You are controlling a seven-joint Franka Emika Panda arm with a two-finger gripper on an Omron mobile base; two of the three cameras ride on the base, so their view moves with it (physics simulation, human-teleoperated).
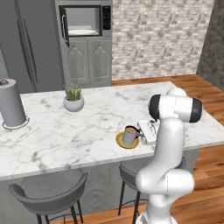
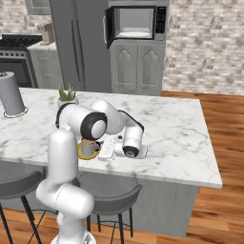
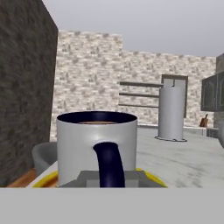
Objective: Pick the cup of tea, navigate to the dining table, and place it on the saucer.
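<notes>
1. One cup (image 1: 129,135) stands upright on the saucer (image 1: 121,142), near the front edge of the table (image 1: 87,127).
2. Gripper (image 1: 141,134) lies level at the cup's side, jaws pinched on the dark handle (image 3: 109,164).
3. Plant pot (image 1: 73,103) and towel roll (image 1: 12,105) stand well apart from the cup, further along the table.

surface: dining table (image 1: 78,131) | on it: saucer (image 1: 120,141), paper-towel roll (image 1: 12,104), plant pot (image 1: 73,103)
</notes>
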